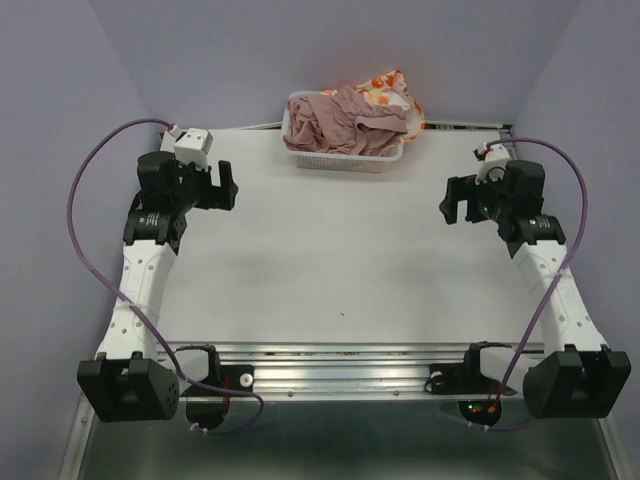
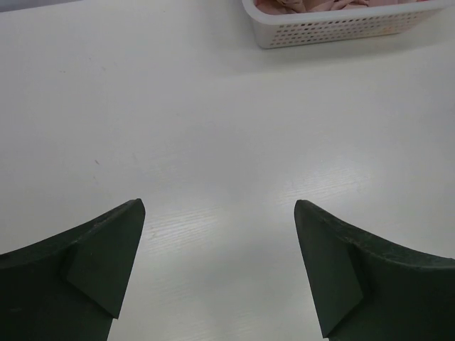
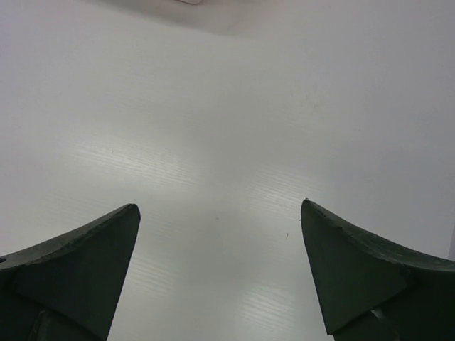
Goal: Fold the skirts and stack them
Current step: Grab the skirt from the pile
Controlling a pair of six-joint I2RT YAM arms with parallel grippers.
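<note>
White table with mesh basket at its far edge. The basket holds the crumpled pink skirt and printed skirt. The fabric is likely soft and light, so pinch an exposed edge. Left gripper and right gripper are spread wide and empty.

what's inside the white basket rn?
Inside the basket: pink skirt heaped on top, printed skirt partly under it, poking over the back right rim. Basket floor and anything beneath are covered.
</note>
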